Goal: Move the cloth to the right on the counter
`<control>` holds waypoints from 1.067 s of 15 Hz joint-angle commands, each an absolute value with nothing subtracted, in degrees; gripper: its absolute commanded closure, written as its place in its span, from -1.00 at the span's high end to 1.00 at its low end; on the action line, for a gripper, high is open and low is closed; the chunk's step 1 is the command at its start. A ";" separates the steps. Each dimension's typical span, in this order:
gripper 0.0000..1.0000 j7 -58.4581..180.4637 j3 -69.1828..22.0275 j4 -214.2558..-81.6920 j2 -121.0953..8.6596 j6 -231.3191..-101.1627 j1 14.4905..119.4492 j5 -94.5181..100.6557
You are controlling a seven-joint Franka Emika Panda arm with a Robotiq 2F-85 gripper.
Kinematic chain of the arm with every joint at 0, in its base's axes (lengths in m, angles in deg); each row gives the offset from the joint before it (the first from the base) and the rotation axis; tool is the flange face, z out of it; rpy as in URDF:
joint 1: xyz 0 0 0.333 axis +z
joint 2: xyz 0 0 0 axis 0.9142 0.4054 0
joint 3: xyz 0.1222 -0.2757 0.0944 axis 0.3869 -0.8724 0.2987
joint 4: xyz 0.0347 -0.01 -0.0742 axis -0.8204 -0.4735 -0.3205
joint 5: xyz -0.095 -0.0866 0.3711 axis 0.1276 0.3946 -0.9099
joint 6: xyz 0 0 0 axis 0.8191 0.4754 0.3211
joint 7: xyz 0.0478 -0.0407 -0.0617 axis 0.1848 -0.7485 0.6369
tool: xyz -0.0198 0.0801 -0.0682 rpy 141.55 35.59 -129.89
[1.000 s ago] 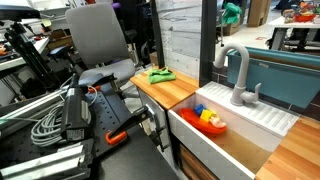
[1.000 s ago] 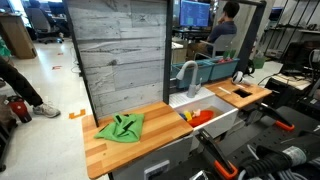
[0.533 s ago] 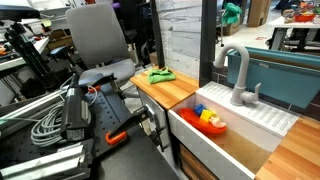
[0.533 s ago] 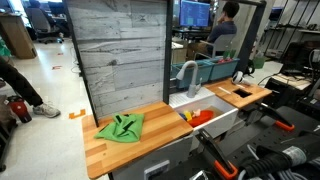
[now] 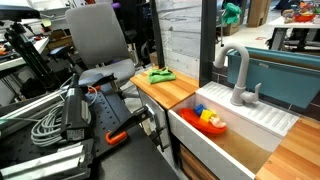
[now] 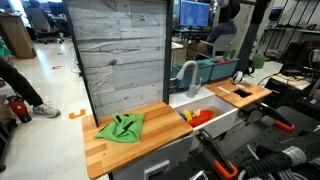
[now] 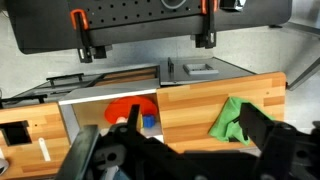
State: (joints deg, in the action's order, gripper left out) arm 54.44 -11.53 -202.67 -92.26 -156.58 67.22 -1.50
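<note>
A crumpled green cloth (image 5: 160, 74) lies on the wooden counter (image 5: 172, 92), on the section beside the sink. It also shows in an exterior view (image 6: 121, 127) and at the right of the wrist view (image 7: 228, 120). My gripper (image 7: 175, 150) hangs high above the counter with its two dark fingers spread wide. It is open and empty. The right finger overlaps the cloth's edge in the picture but is well above it. The gripper does not show clearly in either exterior view.
A white sink (image 5: 240, 135) with a grey faucet (image 5: 237, 70) adjoins the counter. A red bowl with toys (image 5: 210, 120) sits in it and also shows in the wrist view (image 7: 128, 110). A grey wood-panel wall (image 6: 120, 55) stands behind the cloth. Cables and clamps (image 5: 70, 115) crowd the robot side.
</note>
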 commanded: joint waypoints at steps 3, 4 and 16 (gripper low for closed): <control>1.00 49.33 -10.38 -200.79 -75.50 -175.16 69.97 -2.23; 1.00 48.19 -10.42 -200.08 -72.25 -179.37 70.29 -1.95; 1.00 45.20 -11.05 -179.43 -40.25 -195.24 77.58 -5.93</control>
State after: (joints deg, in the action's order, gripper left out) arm 44.49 -11.10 -186.23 -46.74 -193.97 76.39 -2.59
